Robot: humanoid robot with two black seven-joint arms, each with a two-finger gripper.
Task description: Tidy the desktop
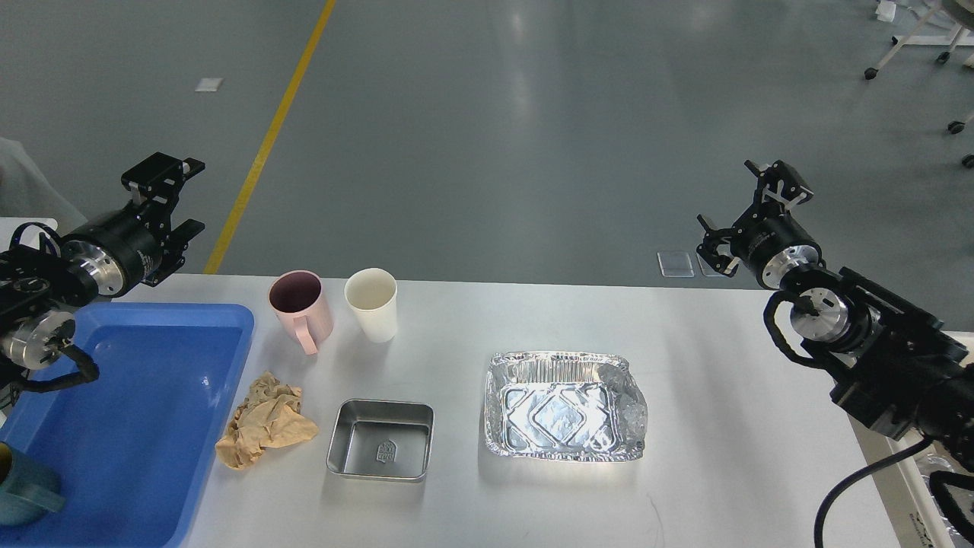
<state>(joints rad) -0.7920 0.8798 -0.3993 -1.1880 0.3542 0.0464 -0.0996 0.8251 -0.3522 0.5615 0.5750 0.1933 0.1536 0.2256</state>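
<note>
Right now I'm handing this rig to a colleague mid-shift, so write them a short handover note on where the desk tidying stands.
Left gripper: open, empty, raised beyond the desktop's left far corner.
Right gripper: open, empty, raised past the far right edge.
On the desktop: pink mug, white cup, crumpled brown paper, small steel pan, foil tray.
Blue tray at left holds only a teal mug at its near corner.
Done: possibly the teal mug. Left: all five loose items.
</note>
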